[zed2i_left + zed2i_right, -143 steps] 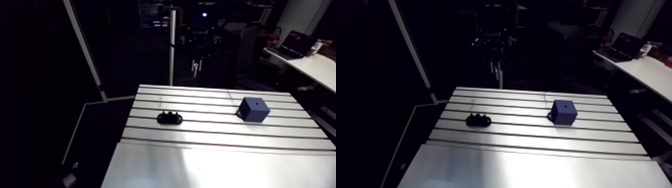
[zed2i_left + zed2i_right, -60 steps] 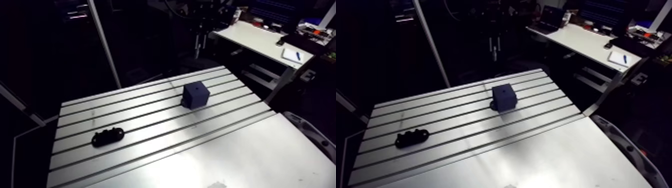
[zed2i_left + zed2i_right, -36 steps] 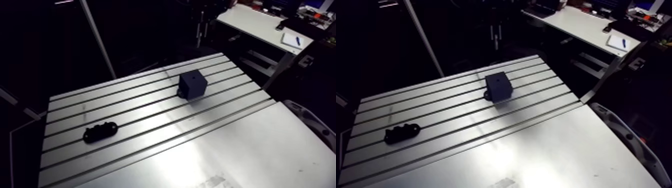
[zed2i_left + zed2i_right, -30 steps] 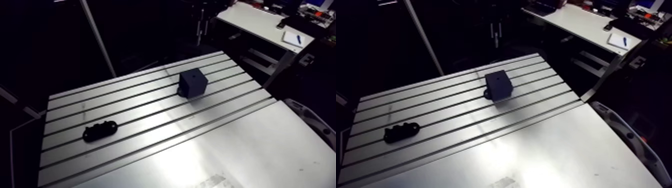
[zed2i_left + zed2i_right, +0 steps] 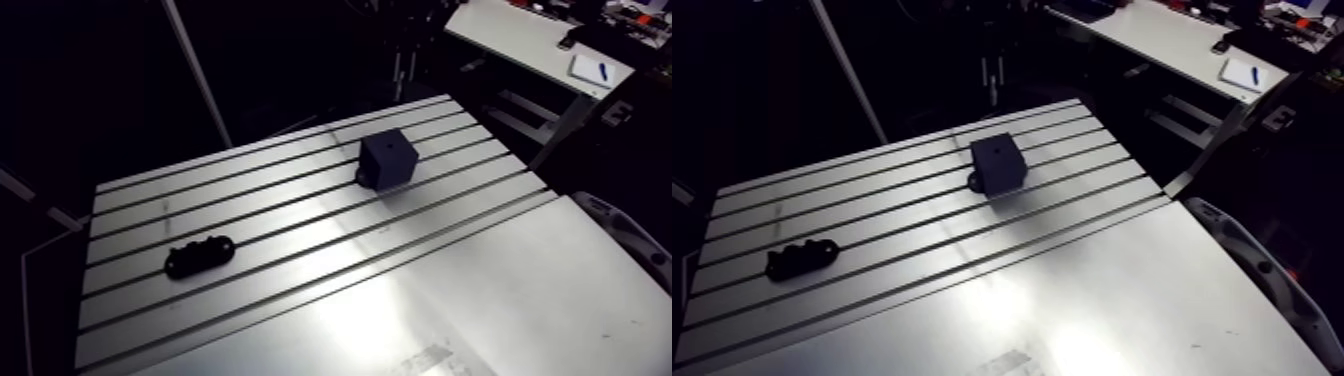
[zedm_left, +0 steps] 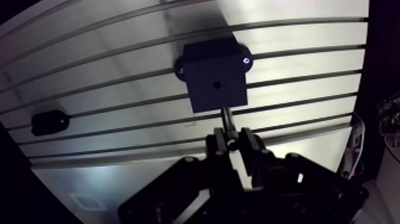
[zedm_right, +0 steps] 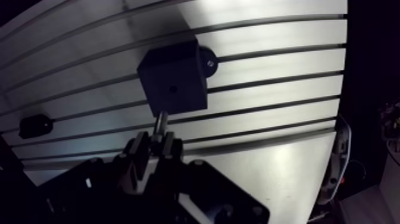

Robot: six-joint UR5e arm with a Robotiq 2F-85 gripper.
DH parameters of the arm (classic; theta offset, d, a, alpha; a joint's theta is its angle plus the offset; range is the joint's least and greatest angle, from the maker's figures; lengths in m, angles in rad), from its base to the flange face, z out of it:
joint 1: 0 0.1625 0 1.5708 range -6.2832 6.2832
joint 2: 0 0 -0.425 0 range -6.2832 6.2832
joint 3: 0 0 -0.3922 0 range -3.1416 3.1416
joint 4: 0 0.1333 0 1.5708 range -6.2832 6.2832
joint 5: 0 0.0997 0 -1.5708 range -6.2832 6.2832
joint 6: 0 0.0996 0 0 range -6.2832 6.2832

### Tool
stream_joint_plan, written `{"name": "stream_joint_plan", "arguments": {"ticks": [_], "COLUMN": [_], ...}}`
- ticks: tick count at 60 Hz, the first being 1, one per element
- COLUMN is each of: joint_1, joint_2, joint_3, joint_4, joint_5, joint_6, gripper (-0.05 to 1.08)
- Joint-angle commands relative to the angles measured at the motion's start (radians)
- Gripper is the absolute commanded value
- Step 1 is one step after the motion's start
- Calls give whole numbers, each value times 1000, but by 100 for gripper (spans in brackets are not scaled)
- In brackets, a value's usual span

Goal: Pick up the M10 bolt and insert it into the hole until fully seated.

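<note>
gripper [image 6: 234,142] pinching the m10 bolt [image 6: 227,119], whose shank points toward the dark block [image 6: 208,65] on the slotted table [image 6: 297,42]. for insertion, centre the shank over the hole [image 6: 217,85] and keep it plumb while lowering.

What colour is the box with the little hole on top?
Dark blue. The box shows best in the wrist view.

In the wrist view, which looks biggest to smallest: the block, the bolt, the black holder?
1. block
2. black holder
3. bolt, but it's nearer and partly hidden in the gripper, so unsure.
</note>
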Motion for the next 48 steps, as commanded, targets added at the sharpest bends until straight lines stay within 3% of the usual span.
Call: {"name": "stream_joint_plan", "arguments": {"ticks": [1,48], "joint_1": [0,0], "joint_2": [2,15], "joint_3": [28,83], "joint_4": [-7,-49], "joint_5": [-2,0], "joint_6": [3,5], "gripper": [108,108]}}
